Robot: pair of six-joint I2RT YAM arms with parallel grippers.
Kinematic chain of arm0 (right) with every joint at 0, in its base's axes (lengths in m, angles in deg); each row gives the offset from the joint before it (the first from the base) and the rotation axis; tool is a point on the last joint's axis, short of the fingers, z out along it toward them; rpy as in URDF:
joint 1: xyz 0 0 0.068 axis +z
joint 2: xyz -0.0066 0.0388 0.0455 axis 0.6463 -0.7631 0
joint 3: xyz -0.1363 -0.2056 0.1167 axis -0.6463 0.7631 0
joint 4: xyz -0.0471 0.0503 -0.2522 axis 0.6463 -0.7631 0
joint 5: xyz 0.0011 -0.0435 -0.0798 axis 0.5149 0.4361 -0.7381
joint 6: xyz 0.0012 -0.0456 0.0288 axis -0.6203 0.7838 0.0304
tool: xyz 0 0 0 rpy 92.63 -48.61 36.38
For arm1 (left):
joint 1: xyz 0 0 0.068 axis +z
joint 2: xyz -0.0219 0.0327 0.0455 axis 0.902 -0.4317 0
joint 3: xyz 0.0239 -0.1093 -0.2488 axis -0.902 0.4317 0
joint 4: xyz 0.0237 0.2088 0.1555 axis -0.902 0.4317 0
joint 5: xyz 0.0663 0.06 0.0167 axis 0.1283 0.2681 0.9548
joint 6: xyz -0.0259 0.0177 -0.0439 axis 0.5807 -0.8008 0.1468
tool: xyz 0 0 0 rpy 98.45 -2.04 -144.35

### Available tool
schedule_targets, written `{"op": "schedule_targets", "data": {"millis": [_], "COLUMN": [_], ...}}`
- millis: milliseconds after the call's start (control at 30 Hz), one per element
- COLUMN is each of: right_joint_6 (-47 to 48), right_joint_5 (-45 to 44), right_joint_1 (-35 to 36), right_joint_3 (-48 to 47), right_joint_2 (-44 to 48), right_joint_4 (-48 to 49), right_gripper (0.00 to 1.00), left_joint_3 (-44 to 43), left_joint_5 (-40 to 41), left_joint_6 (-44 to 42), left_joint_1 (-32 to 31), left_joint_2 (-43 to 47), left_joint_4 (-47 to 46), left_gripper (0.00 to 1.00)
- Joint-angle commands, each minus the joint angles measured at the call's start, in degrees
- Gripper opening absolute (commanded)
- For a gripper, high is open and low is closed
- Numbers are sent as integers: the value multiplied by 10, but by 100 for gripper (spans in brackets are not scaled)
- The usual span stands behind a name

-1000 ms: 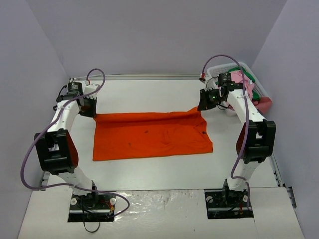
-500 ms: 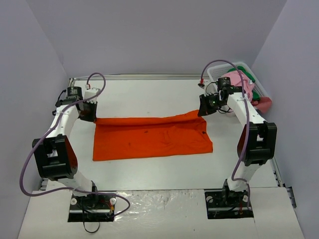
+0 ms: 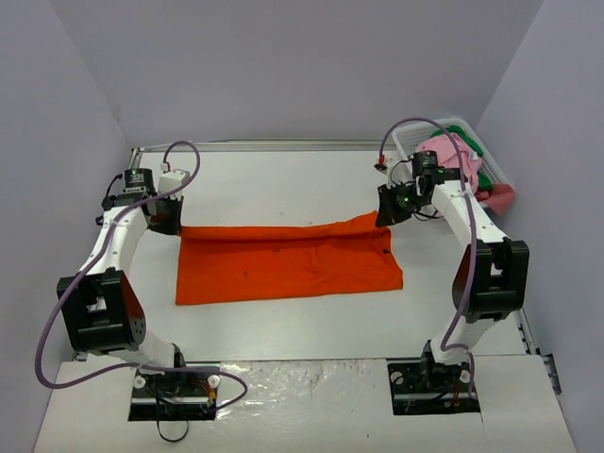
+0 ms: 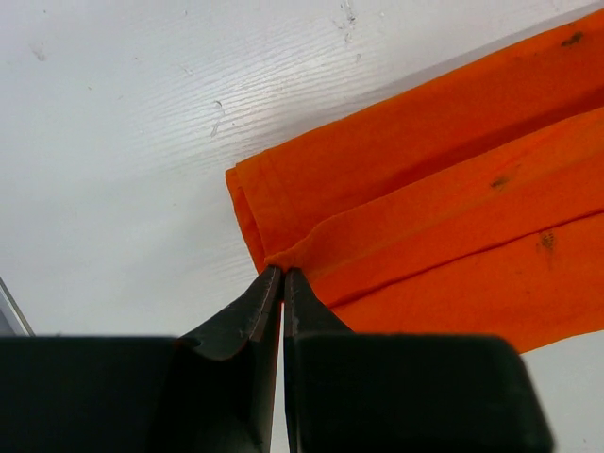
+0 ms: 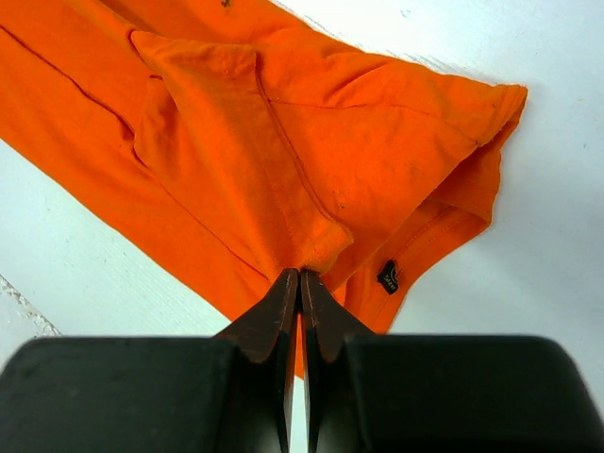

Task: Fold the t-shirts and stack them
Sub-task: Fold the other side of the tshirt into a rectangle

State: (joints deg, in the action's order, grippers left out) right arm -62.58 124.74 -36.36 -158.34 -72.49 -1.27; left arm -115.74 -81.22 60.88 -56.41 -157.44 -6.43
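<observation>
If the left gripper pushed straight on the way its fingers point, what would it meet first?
The orange t-shirt: the left gripper is shut on its folded edge, so more cloth lies right ahead, then probably the table beneath.

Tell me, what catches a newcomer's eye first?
A bright orange t-shirt lies folded at the centre of the white table, its two far corners pinched by the shut left gripper and right gripper. At the far right, a white basket holds pink cloth and green cloth.

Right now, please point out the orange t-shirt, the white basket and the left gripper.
orange t-shirt (image 3: 283,264), top view, cloth middle.
white basket (image 3: 408,142), top view, left wall.
left gripper (image 4: 282,274), left wrist view, between fingertips.
</observation>
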Motion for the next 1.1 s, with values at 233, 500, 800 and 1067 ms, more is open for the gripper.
{"op": "schedule_targets", "data": {"millis": [233,500,800,1067], "right_joint_6": [23,31,39,47], "right_joint_5": [-6,-6,-15,-32], "right_joint_1": [6,6,22,30], "right_joint_3": [29,50,82,100], "right_joint_2": [47,56,52,48], "right_joint_4": [-34,-38,-42,-44], "right_gripper": [0,0,0,0], "left_joint_3": [11,47,81,96], "left_joint_5": [4,13,20,18], "left_joint_6": [-21,-25,-36,-41], "left_joint_1": [6,6,6,5], "left_joint_2": [36,54,59,57], "left_joint_4": [4,-6,-13,-18], "left_gripper": [2,3,2,2]}}
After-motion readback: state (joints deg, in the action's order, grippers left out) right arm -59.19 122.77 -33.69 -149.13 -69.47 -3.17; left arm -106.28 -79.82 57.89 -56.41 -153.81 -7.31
